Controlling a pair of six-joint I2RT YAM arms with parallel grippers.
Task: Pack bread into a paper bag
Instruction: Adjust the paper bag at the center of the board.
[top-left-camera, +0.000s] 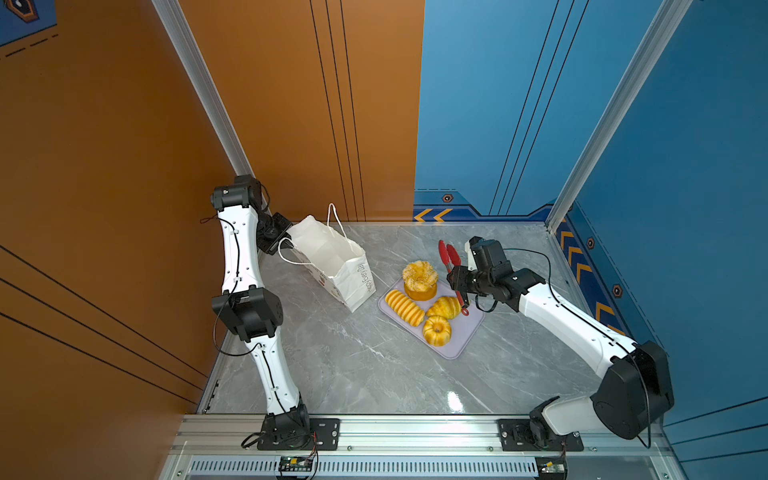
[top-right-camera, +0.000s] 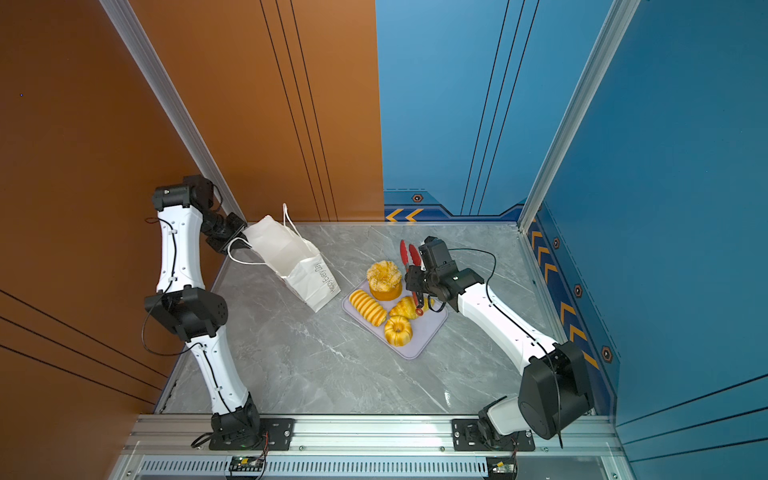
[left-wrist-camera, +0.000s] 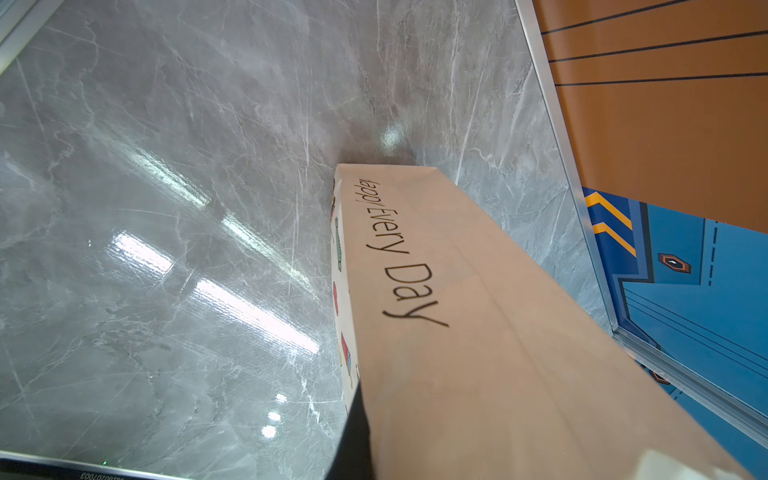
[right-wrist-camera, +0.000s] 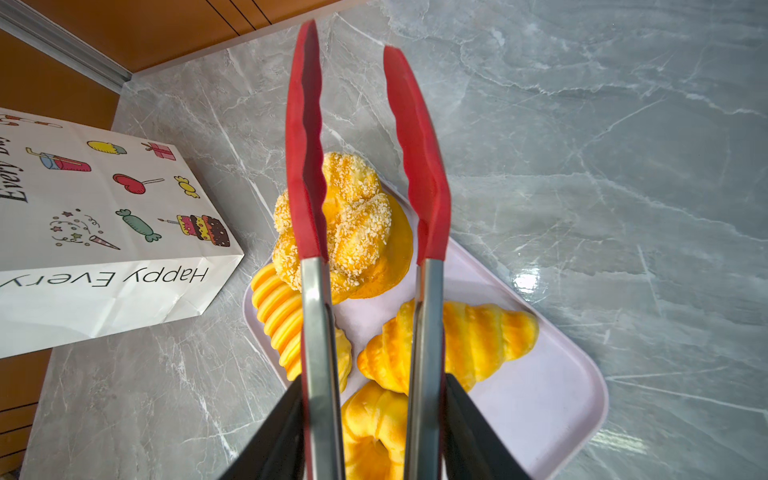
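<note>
At the bench's (top-left-camera: 353, 374) far left, the left pincer (top-left-camera: 282, 244), tips hidden by paper, is clenched on the rim of the tilted paper bag (top-left-camera: 332, 262) printed "Happy Every Day". The right arm reaches in, elbow bent. The right pincer (top-left-camera: 456, 280) grasps red tongs (top-left-camera: 451, 257), tips apart, beside the bread (top-left-camera: 419, 274) on the lilac tray (top-left-camera: 465, 336).

Both top views are looking down from high above the front edge, taking in the whole surface (top-left-camera: 353, 374) from well back. The left wrist camera is sitting close against the paper bag (left-wrist-camera: 478, 332), facing down along it. The right wrist camera is looking closely along the tongs (right-wrist-camera: 316, 332) over the tray (right-wrist-camera: 540, 395), sharing that bag.
</note>
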